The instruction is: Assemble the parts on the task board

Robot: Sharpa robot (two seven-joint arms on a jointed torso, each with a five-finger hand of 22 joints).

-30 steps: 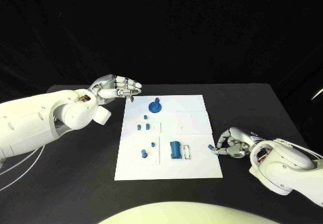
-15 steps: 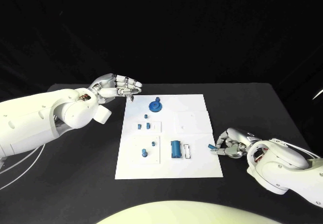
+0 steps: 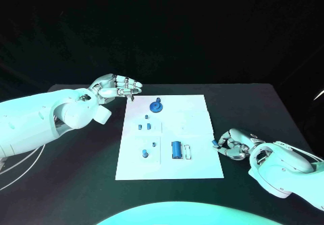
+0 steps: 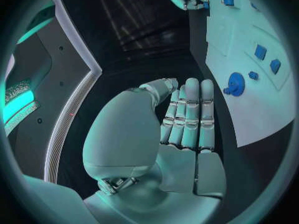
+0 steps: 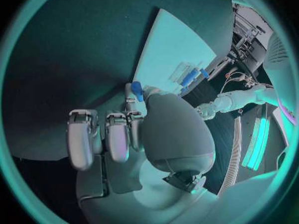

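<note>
Head view: black table (image 3: 81,187), right robot hand (image 3: 229,144) pinching blue part (image 3: 215,142), left robot hand (image 3: 119,87) curled empty.

Black table (image 3: 81,168) under the board.

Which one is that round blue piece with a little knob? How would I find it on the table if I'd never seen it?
Start at the white task board in the middle of the black table. Go to the board's far end, on the side near the left hand; the round blue part lies there. It is a flat disc with a small knob on its far edge, wider than the small blocks nearby.
</note>
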